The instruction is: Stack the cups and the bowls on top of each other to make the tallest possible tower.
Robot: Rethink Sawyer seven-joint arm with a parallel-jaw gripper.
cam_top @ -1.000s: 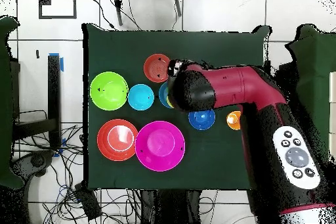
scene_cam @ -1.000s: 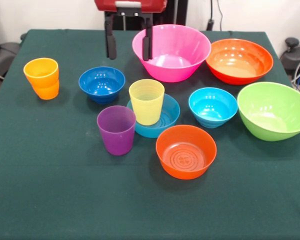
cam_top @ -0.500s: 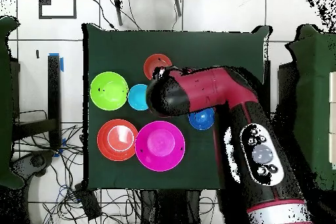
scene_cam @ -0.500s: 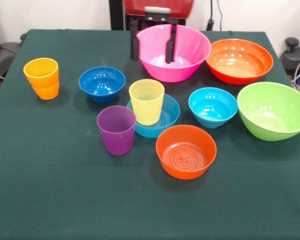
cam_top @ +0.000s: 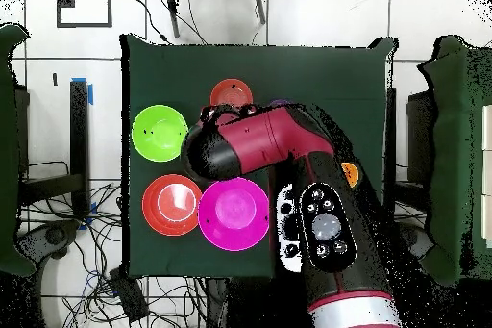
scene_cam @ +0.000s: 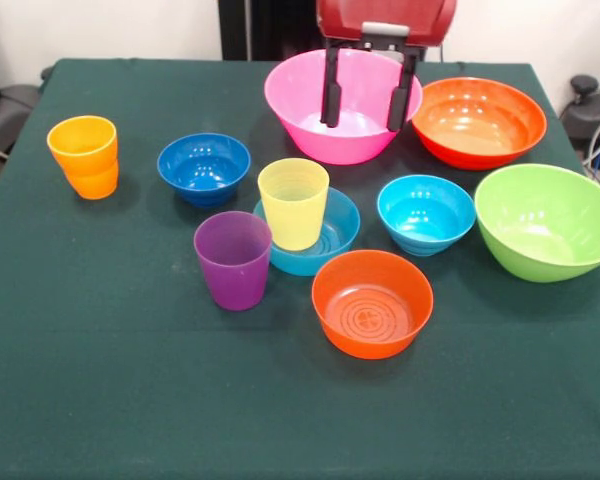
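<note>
The tower (scene_cam: 302, 222) stands near the table's centre: a mid-blue small bowl (scene_cam: 330, 245) as base with the pale yellow cup (scene_cam: 293, 203) upright inside it, nothing above. Cups total three: the yellow one, a purple cup (scene_cam: 233, 259) just beside the base bowl, and an orange cup (scene_cam: 84, 156) well apart near the table edge. Small bowls total four: the mid-blue base, a dark blue bowl (scene_cam: 204, 167), a cyan bowl (scene_cam: 426, 213) and an orange-red small bowl (scene_cam: 372, 302). Large bowls total three: pink (scene_cam: 310, 115), orange-red (scene_cam: 478, 121) and lime green (scene_cam: 547, 220). The gripper (scene_cam: 364, 109) hangs high near the cyan bowl with its fingers (scene_cam: 331, 90) spread apart, holding nothing. In the overhead view the arm (cam_top: 259, 146) covers the tower and most of the small pieces; the green table (scene_cam: 130, 380) otherwise shows fully.
</note>
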